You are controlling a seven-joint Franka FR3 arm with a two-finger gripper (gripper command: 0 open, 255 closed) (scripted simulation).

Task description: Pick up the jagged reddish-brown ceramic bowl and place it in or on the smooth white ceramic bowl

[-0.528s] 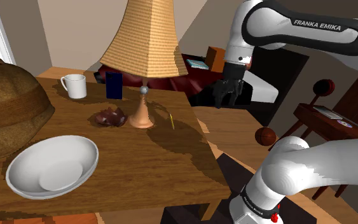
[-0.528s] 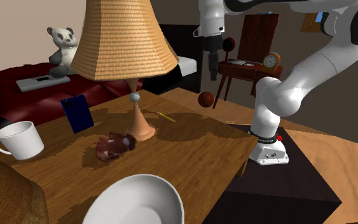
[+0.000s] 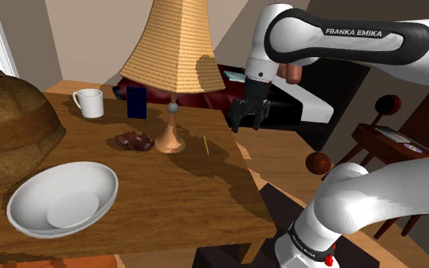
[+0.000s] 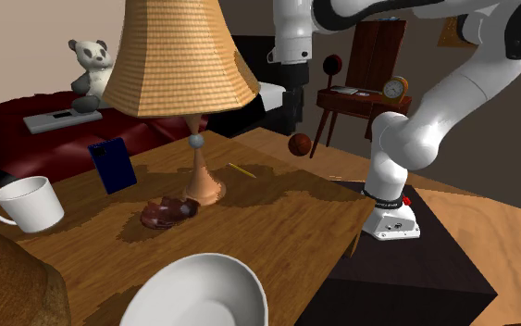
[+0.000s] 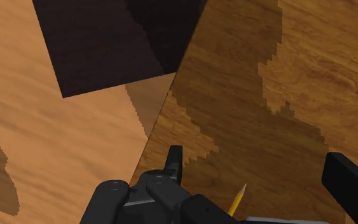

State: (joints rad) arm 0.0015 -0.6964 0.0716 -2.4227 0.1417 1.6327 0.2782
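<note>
The jagged reddish-brown bowl (image 3: 132, 141) (image 4: 167, 213) rests on the wooden table (image 3: 190, 198), touching or nearly touching the lamp's base. Near the table's front corner lies the smooth white bowl (image 3: 62, 199) (image 4: 203, 292), with nothing in it. My black gripper (image 3: 247, 122) (image 4: 291, 109) hangs open and holds nothing, high above the table's edge at the shoulder view's right, well away from both bowls. In the wrist view the gripper (image 5: 260, 175) has its fingers (image 5: 174, 162) wide apart over the table's edge (image 5: 171, 102), with a yellow pencil (image 5: 238, 200) just below it.
A tall lamp with a woven shade (image 3: 173, 46) stands mid-table between gripper and reddish bowl. A white mug (image 3: 89, 103), a dark blue box (image 3: 136, 101), a pencil (image 3: 206, 145) and a big brown woven dome (image 3: 7, 129) share the table. A dark red sofa (image 4: 27, 139) lies beyond.
The arm has swung toward the shoulder view's left, carrying the gripper from beside the table to above its edge. The white bowl has not moved, but the reddish bowl has tipped and shifted slightly.
</note>
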